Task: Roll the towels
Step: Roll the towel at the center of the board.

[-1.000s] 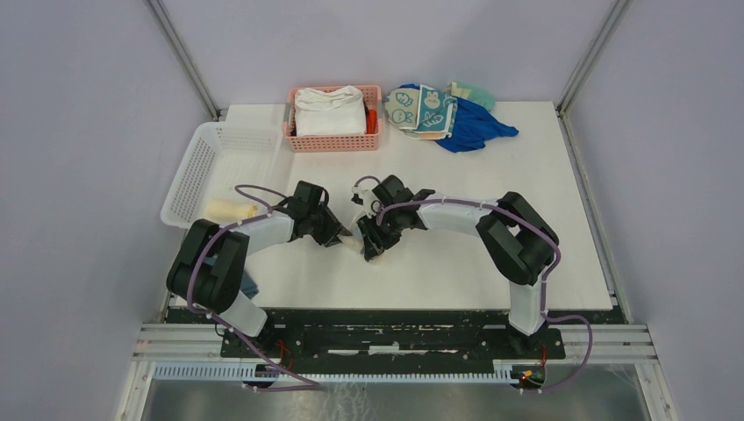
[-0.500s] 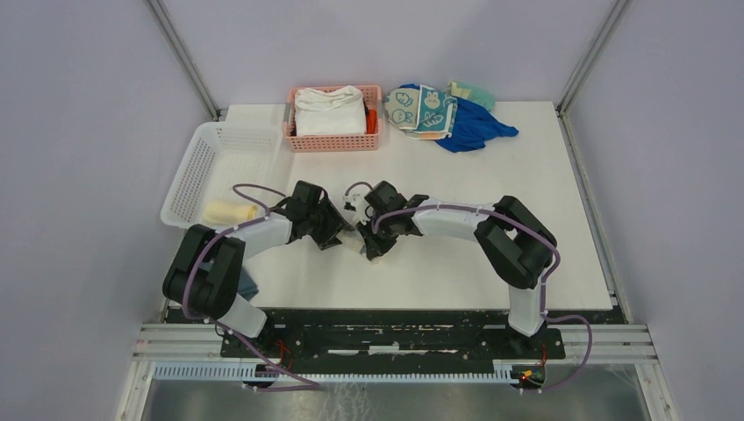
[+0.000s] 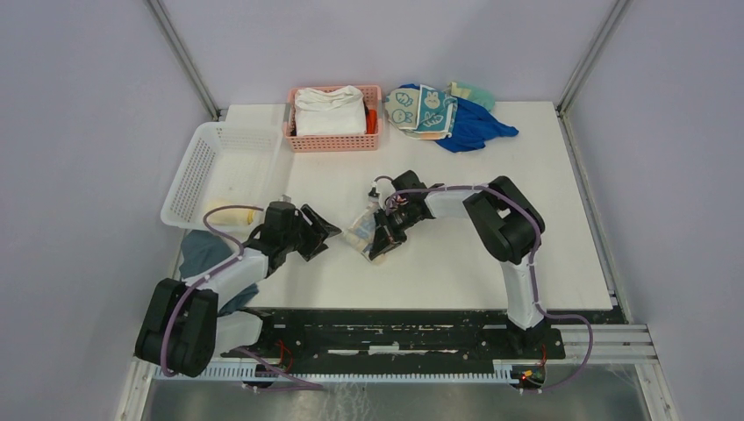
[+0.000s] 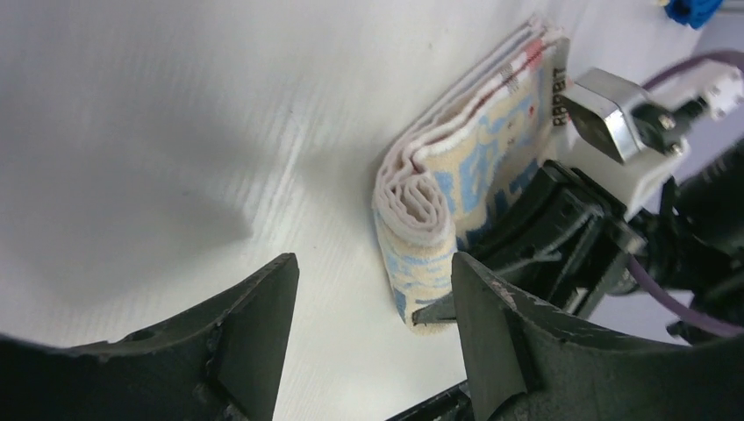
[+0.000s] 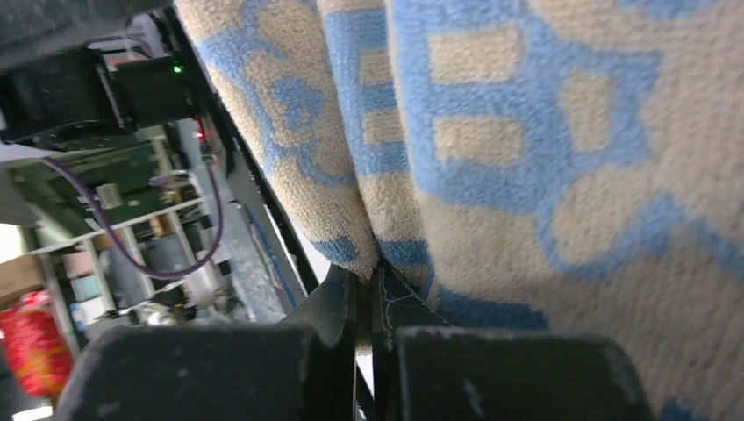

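Towel (image 3: 362, 230) with RABBIT lettering sits pinched in the right gripper's (image 3: 383, 242) closed jaws, its rolled end facing the left gripper (image 3: 321, 234) just beside it (jaws wide, empty).

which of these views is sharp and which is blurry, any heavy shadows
Top external: sharp, evenly lit, only faint shadows on the table under the arms. Left wrist: RABBIT towel in focus, the left gripper near the lens dark and soft, a broad grey shadow on the table. Right wrist: the towel fills the frame, its pile soft; right gripper dark, background blurred.
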### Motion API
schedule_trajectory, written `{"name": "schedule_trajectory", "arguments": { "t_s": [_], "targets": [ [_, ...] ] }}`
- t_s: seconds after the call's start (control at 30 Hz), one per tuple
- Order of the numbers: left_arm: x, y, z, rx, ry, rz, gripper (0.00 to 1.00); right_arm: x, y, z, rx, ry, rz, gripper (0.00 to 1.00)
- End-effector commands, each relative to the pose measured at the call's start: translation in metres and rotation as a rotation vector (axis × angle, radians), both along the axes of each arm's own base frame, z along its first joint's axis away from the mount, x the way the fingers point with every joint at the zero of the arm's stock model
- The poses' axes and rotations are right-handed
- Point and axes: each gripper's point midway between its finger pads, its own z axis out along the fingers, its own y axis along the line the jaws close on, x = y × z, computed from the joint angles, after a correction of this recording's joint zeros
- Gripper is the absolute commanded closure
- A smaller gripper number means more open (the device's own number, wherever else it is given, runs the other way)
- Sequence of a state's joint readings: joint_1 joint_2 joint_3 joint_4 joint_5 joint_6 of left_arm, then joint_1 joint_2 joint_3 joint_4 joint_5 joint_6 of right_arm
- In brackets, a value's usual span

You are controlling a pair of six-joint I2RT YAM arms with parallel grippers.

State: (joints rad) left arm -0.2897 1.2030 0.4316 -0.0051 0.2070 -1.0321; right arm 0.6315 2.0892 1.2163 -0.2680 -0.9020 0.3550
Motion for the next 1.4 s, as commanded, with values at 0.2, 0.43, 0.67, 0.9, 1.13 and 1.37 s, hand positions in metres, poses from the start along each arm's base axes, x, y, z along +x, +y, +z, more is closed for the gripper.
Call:
{"name": "schedule_trajectory", "arguments": {
  "t_s": [0.2, 0.43, 0.67, 0.9, 1.13, 1.37],
  "targets": [
    [0.001, -0.033, 0.005, -0.174, -0.056, -0.122, 0.32, 0.008, 0.003, -0.006, 0.038, 0.190, -0.053, 0.99],
    [0.000, -0.046, -0.018, -0.178, 0.013, -0.133, 0.38, 0.010, -0.004, -0.011, -0.008, 0.172, -0.059, 0.97],
    [0.002, -0.048, -0.040, -0.117, 0.095, -0.089, 0.39, 0.016, -0.009, -0.004, -0.049, 0.085, -0.061, 0.85],
    [-0.012, -0.026, -0.074, 0.014, 0.255, 0.010, 0.47, 0.025, -0.016, 0.027, -0.122, -0.140, -0.064, 0.65],
    [-0.011, -0.022, -0.083, 0.066, 0.303, 0.024, 0.48, 0.041, -0.029, 0.061, -0.263, -0.496, -0.087, 0.43],
    [-0.009, -0.025, -0.085, 0.089, 0.317, 0.018, 0.48, 0.033, -0.014, 0.075, -0.367, -0.819, -0.011, 0.33]
  ]
}}
